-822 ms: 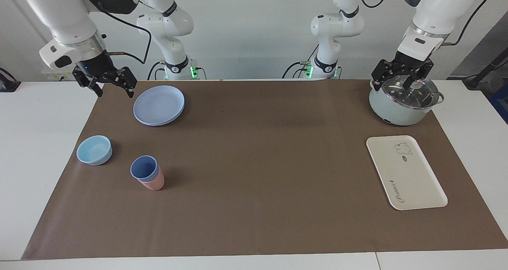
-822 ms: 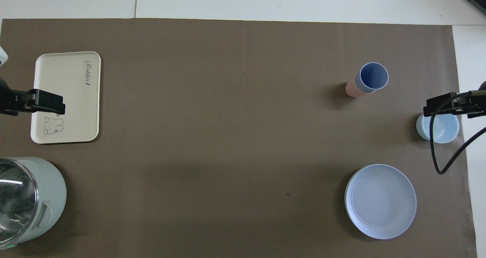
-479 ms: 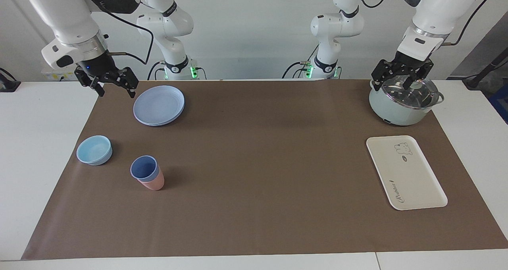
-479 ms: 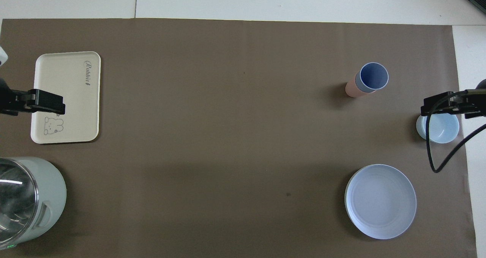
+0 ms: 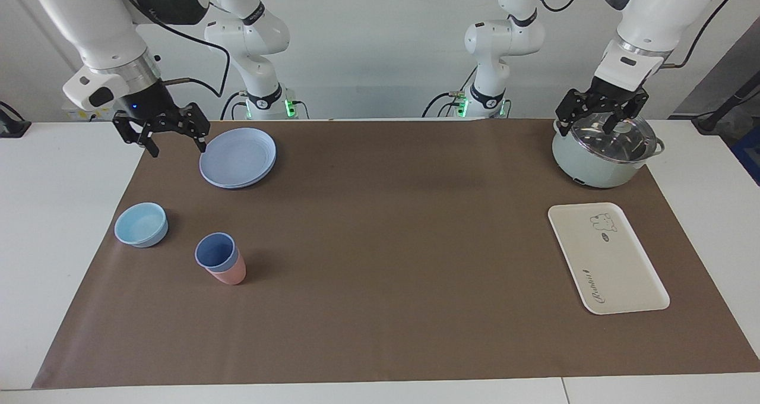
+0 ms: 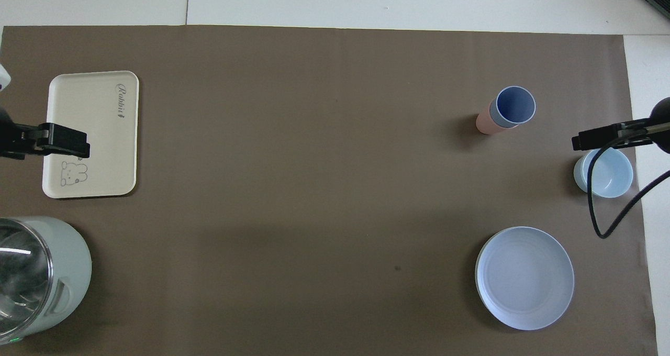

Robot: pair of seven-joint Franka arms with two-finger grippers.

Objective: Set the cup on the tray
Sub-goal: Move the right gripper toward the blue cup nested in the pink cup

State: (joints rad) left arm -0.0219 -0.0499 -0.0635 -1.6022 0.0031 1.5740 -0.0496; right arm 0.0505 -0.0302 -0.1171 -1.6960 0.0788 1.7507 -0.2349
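Observation:
The periwinkle-blue cup (image 5: 215, 251) stands nested inside a pink tumbler (image 5: 230, 273) on the brown mat, toward the right arm's end; it also shows in the overhead view (image 6: 515, 106). The cream tray (image 5: 617, 273) with the animal print lies flat toward the left arm's end and also shows in the overhead view (image 6: 99, 141). It has nothing on it. My right gripper (image 5: 177, 148) is open and empty, in the air near the light-blue bowl (image 5: 237, 156), well apart from the cup. My left gripper (image 5: 585, 129) is open and empty, over the tray, and waits there.
A pale green pot with a glass lid (image 5: 602, 154) stands nearer to the robots than the tray. A light-blue shallow bowl (image 5: 141, 224) sits beside the nested cups, toward the right arm's end. A black cable (image 6: 602, 209) hangs from the right arm over the bowl.
My right gripper has dropped a little and shifted toward the cup and the mat. The left arm, the cup and the tray have not moved.

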